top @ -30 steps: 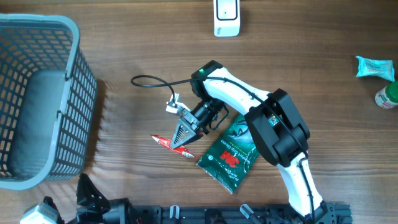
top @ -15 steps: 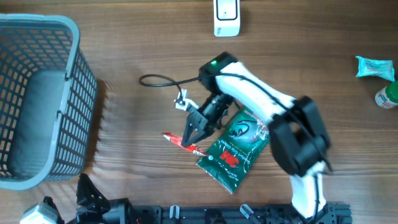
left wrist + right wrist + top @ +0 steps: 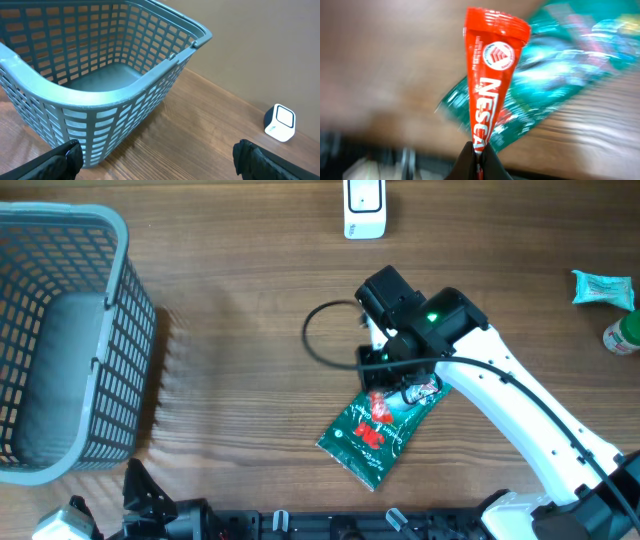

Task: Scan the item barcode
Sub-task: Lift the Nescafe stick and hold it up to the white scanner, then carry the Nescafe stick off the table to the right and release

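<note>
Right jaws are pinched shut on the bottom end of a red Nescafé sachet (image 3: 490, 85), which rises straight out from between them in the right wrist view, its printed face toward the camera. Behind it, blurred, a green packet (image 3: 368, 435) lies flat on the wooden bench (image 3: 230, 410). From overhead, the right arm (image 3: 520, 395) reaches over that packet's upper end and hides most of the sachet. A black cable (image 3: 312, 345) loops just left of the wrist. The white scanner (image 3: 363, 205) stands at the far edge of the bench, well apart from the sachet. A grey-blue basket (image 3: 135, 330) fills the left side. A teal wrapper (image 3: 603, 287) and a green-topped container (image 3: 624, 335) sit at the right edge. Left jaws stand wide apart and empty, fingertips (image 3: 62, 159) low in the frame, facing the basket.
</note>
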Tool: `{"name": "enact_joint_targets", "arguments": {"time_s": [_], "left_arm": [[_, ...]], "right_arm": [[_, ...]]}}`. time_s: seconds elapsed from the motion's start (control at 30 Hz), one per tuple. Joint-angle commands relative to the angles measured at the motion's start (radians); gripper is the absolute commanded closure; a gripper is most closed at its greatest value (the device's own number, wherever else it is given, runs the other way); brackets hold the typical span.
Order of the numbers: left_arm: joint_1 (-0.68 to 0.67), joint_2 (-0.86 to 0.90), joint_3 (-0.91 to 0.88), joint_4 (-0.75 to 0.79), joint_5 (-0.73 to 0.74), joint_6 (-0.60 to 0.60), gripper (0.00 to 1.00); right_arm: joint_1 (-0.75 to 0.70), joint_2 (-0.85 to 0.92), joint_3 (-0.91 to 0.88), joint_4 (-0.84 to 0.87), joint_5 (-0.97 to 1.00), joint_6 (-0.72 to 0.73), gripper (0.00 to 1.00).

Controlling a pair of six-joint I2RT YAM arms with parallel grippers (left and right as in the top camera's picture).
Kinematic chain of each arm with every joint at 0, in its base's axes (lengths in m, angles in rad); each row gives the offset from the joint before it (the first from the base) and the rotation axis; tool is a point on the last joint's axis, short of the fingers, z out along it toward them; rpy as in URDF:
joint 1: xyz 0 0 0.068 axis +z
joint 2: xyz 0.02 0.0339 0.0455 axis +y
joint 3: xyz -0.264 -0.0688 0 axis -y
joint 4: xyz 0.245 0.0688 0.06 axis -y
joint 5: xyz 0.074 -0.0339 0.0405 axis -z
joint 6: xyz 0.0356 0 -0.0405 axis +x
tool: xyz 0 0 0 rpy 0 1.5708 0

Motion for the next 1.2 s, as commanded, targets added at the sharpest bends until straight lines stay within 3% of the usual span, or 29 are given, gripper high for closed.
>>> {"name": "enact_joint_targets", "arguments": {"time_s": [0.0, 0.13, 0.2, 0.37, 0.53, 0.7, 0.8, 1.17], "left_arm": [[-0.003, -0.003, 0.002, 0.003, 0.008, -0.005, 0.00], [-0.003, -0.003, 0.002, 0.003, 0.008, -0.005, 0.00], [-0.003, -0.003, 0.002, 0.003, 0.008, -0.005, 0.00], [-0.003, -0.003, 0.002, 0.003, 0.008, -0.005, 0.00], [-0.003, -0.003, 0.002, 0.003, 0.008, -0.005, 0.00], [-0.003, -0.003, 0.002, 0.003, 0.008, -0.005, 0.00], [-0.003, -0.003, 0.002, 0.003, 0.008, -0.005, 0.00], [-0.003, -0.003, 0.002, 0.003, 0.008, -0.005, 0.00]], "right_arm": [[-0.002, -0.015, -0.010, 0.031, 0.335, 0.546, 0.95], [-0.002, -0.015, -0.010, 0.110, 0.411, 0.865, 0.96], [-0.002, -0.013, -0.012, 0.150, 0.442, 0.953, 0.95], [-0.018, 0.031, -0.012, 0.288, 0.456, 0.936, 0.95], [-0.129, 0.154, -0.008, 0.528, 0.329, 0.713, 0.95], [-0.257, 0.304, 0.062, 0.693, 0.267, 0.636, 0.95], [-0.291, 0.407, 0.142, 0.801, 0.264, 0.597, 0.95], [-0.295, 0.808, 0.642, 0.891, 0.343, 0.564, 0.95]]}}
